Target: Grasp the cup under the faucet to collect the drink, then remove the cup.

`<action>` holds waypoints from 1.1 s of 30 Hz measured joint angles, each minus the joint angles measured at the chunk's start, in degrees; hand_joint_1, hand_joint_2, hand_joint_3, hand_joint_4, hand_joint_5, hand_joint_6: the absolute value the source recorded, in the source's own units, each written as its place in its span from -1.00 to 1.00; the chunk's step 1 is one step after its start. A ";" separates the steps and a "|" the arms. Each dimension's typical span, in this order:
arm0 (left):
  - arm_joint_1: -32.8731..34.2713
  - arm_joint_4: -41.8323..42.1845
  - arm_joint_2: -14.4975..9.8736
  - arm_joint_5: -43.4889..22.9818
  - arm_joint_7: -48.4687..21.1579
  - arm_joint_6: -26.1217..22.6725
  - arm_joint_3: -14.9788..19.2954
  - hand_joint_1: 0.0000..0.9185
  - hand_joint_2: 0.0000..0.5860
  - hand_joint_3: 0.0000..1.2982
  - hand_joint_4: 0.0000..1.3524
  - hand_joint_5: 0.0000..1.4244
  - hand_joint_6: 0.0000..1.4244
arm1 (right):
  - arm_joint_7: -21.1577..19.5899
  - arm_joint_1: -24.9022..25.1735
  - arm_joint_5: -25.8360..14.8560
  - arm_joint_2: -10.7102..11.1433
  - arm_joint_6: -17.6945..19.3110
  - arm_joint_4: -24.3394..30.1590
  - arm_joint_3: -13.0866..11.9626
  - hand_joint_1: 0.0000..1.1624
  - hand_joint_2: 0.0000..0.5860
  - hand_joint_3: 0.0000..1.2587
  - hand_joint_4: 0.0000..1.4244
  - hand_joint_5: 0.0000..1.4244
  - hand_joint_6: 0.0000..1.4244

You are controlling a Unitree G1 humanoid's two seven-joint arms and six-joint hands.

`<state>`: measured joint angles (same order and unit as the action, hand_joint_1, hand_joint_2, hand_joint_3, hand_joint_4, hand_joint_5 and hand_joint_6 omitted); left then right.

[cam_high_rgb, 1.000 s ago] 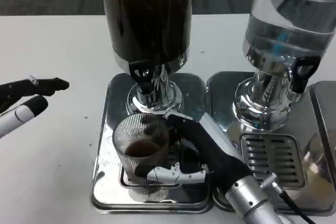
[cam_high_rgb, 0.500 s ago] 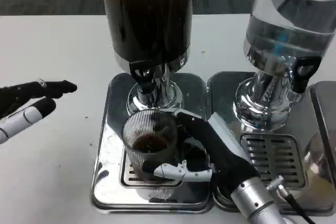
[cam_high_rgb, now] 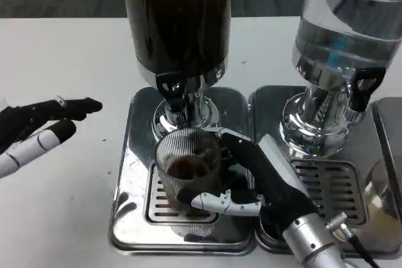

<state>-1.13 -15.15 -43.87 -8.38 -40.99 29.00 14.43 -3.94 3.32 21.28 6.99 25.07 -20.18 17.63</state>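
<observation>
1. Dark drink dispenser (cam_high_rgb: 177,23) stands on its steel drip tray (cam_high_rgb: 135,155), no label readable
2. Right hand (cam_high_rgb: 260,177) grips the ribbed cup (cam_high_rgb: 187,166) under the black faucet (cam_high_rgb: 171,87)
3. Left hand (cam_high_rgb: 41,127) hovers empty, fingers spread

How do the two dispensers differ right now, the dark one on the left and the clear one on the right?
The left dispenser holds a dark brown drink; the right dispenser holds clear liquid. Under the left dispenser's faucet sits the ribbed cup, gripped by the right hand; under the right dispenser's faucet the tray grate is bare. Both have black tap levers, chrome bases and steel drip trays.
</observation>
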 measured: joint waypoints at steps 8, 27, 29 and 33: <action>0.99 -0.47 0.50 -0.03 0.00 0.59 -0.41 -1.00 -0.37 -0.61 -0.74 -0.74 -0.85 | -0.45 -1.47 0.01 0.31 -0.57 1.67 -1.86 0.23 -0.32 -0.33 -0.30 -0.19 -0.21; 3.64 -3.31 1.67 -0.03 -0.49 1.89 -2.46 -1.00 -0.37 -0.61 -0.74 -0.74 -0.85 | -1.41 -5.08 0.01 1.38 -3.13 6.57 -5.77 0.25 -0.28 -0.31 -0.28 -0.18 -0.20; 3.65 -3.34 2.02 -0.09 -0.88 2.05 -3.20 -1.00 -0.37 -0.61 -0.74 -0.74 -0.85 | -1.54 -5.49 0.01 1.54 -3.42 7.02 -6.15 0.25 -0.28 -0.30 -0.27 -0.18 -0.19; 3.65 -3.34 2.66 -0.16 -1.87 2.40 -4.61 -1.00 -0.37 -0.61 -0.74 -0.74 -0.85 | -1.59 -6.08 -0.05 1.53 -3.46 7.48 -6.50 0.25 -0.28 -0.29 -0.27 -0.18 -0.19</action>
<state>2.51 -18.49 -41.21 -8.55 -42.85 31.40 9.82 -5.53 -2.76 21.23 8.52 21.61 -12.71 11.13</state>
